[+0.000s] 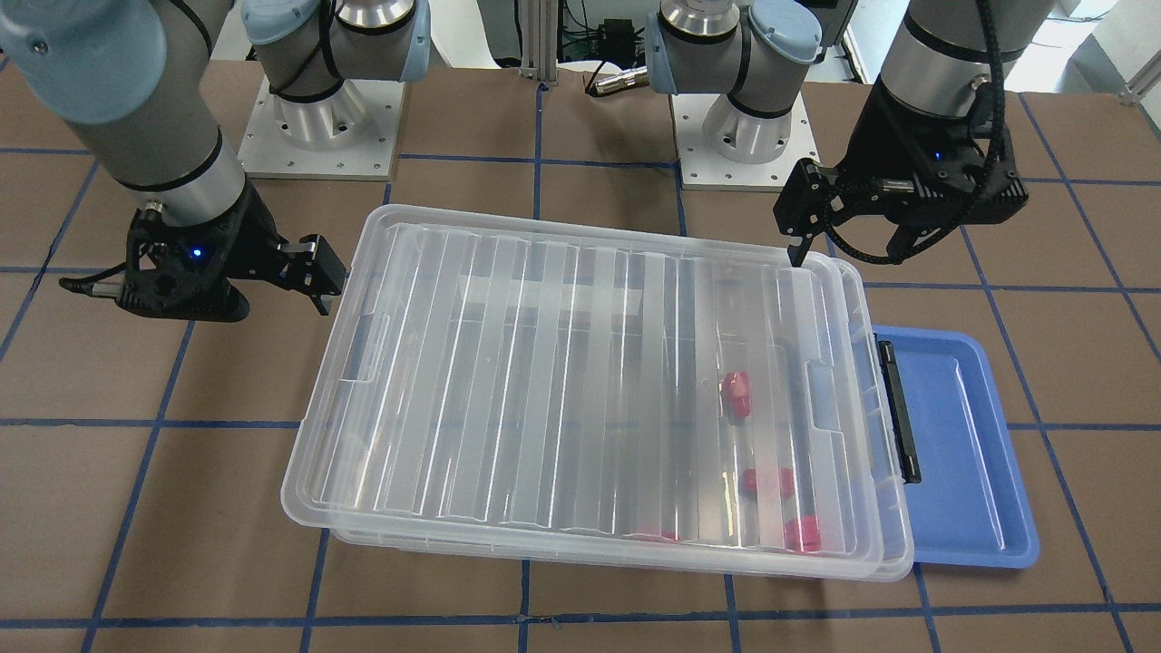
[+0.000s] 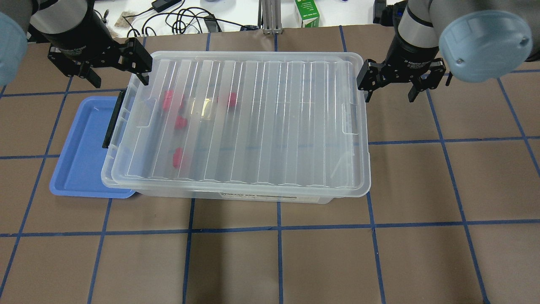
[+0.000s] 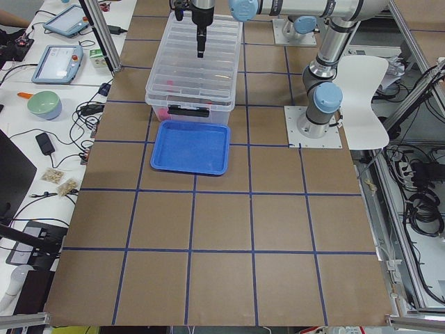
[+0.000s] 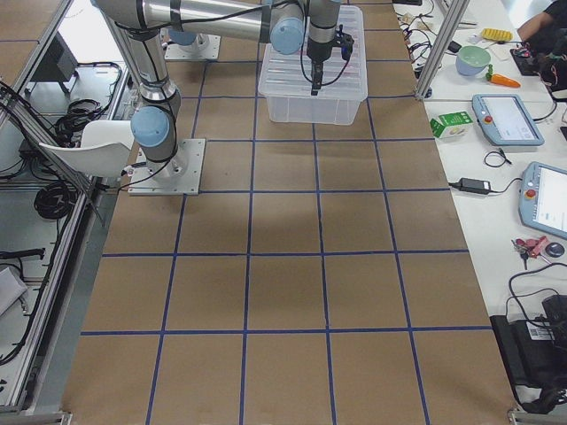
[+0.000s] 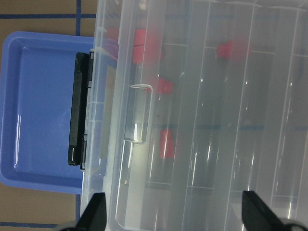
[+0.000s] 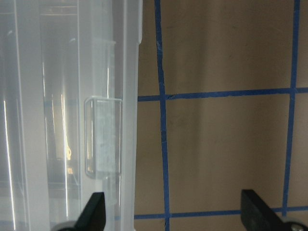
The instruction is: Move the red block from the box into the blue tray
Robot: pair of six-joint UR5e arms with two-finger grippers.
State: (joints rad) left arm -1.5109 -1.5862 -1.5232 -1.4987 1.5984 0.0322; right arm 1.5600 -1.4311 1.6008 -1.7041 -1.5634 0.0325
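Note:
The clear box (image 2: 253, 126) lies mid-table with its ribbed lid resting on it, slightly askew. Several red blocks show through the lid near the latch end, one (image 2: 178, 157) nearest me and another (image 1: 736, 392) in the front view. The blue tray (image 2: 80, 156) lies at the box's latch end, partly under it, with nothing in it. My left gripper (image 2: 116, 78) is open and empty above the box's far latch-end corner; its wrist view (image 5: 175, 216) looks down on lid, tray (image 5: 38, 106) and blocks. My right gripper (image 2: 389, 92) is open and empty just off the box's other end.
A black latch (image 2: 113, 122) sits on the box's short end over the tray. A green carton (image 2: 307, 12) and cables lie beyond the far table edge. The arm bases (image 1: 322, 118) (image 1: 744, 127) stand at the robot's side of the table.

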